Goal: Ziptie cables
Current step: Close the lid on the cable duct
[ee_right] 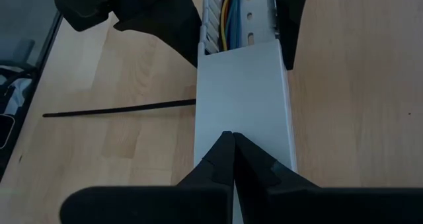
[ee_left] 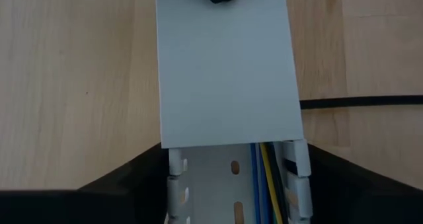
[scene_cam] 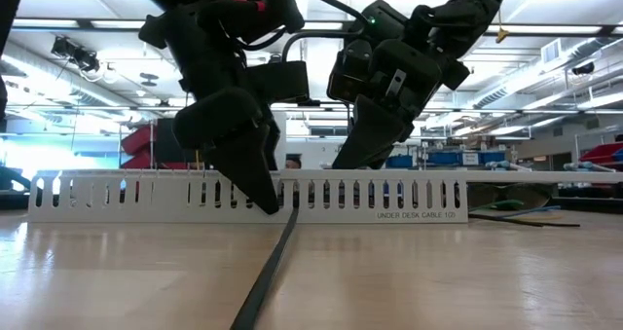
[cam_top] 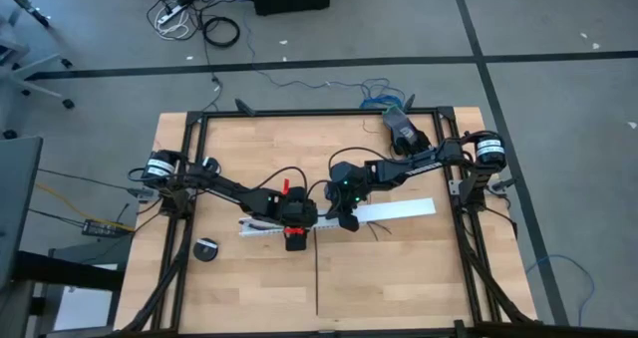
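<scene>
The white slotted channel (cam_top: pixel 399 210) lies flat across the table's middle. A flat white cover (ee_left: pixel 225 72) closes part of it. In the open part, blue and yellow cables (ee_left: pixel 263 184) run lengthwise along its floor; they also show in the right wrist view (ee_right: pixel 228 9). The black ziptie (cam_top: pixel 316 278) lies straight on the wood, one end by the channel, the other toward the near edge. My left gripper (cam_top: pixel 296 221) straddles the open part of the channel. My right gripper (ee_right: pixel 230 137) is shut above the cover. My left gripper holds the channel across its width, one finger (ee_right: pixel 173 22) against each side wall (ee_left: pixel 173 178), just where the cover ends. The fingers come from above, pointing down, and the channel stays flat on the table. My right gripper rests its shut fingertips (ee_right: pixel 223 151) on the cover's flat top (ee_right: pixel 241 98), coming from above at a slant.
A small round black object (cam_top: pixel 206 249) sits on the wood near the table's left near corner. A dark device (cam_top: pixel 402 129) lies by the far edge. Black frame rails (cam_top: pixel 299 113) border the table. Bare wood shows on the near side around the ziptie.
</scene>
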